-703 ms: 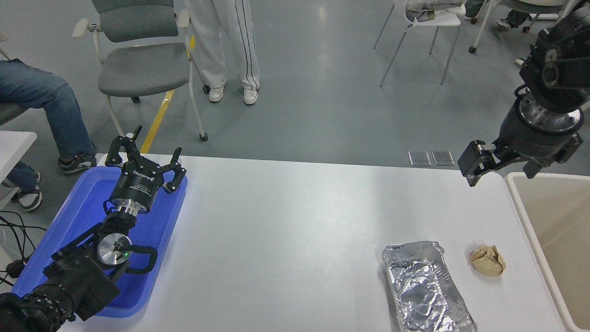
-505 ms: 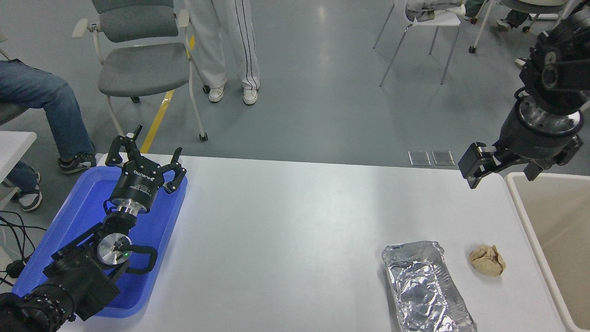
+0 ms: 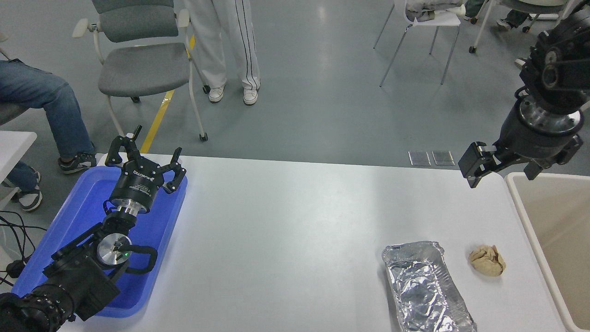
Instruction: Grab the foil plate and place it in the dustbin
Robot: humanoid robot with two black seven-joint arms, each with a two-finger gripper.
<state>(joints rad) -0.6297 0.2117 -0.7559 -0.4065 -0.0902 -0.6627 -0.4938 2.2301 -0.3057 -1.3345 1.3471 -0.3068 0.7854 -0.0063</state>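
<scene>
Foil plate (image 3: 426, 288) lies flat at the near right of the table (image 3: 295, 221), untouched, a crumpled paper ball (image 3: 487, 260) just beside it on the right. The dustbin (image 3: 551, 240) stands past the table's right edge. At the left the left gripper (image 3: 144, 154) is parked over the blue tray (image 3: 83, 216), fingers spread. High at the right, the right gripper (image 3: 500, 167) hangs with its fingers apart, holding nothing. Over the last moment it has barely shifted, so the reach down to the plate has not begun.
</scene>
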